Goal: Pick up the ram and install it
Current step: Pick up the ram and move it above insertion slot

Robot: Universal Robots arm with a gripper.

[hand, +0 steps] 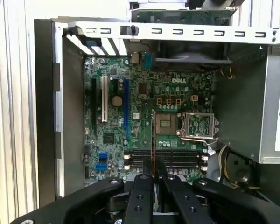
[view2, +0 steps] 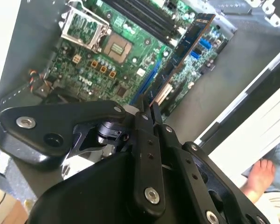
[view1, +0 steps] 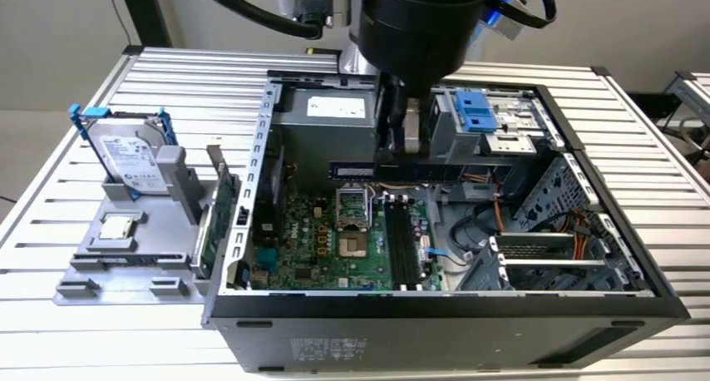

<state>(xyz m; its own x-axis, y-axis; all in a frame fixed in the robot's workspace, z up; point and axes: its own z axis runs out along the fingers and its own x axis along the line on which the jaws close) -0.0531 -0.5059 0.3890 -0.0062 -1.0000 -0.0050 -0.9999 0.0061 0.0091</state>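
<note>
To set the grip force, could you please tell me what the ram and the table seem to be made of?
The ram: probably fibreglass circuit board, dark blue-green and smooth, with black chips along its face. The table: likely aluminium, matt silver, in ribbed slotted strips.

White lettering on the motherboard [hand: 144, 122]

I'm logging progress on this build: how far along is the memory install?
Done: the pick-up, since the thin dark green-bluish ram stick sits clamped in the black end effector. In hand: the stick hangs above the green motherboard inside the open grey computer case. Left: seating it. It is not yet in any of the long black memory slots, which look empty.
</note>
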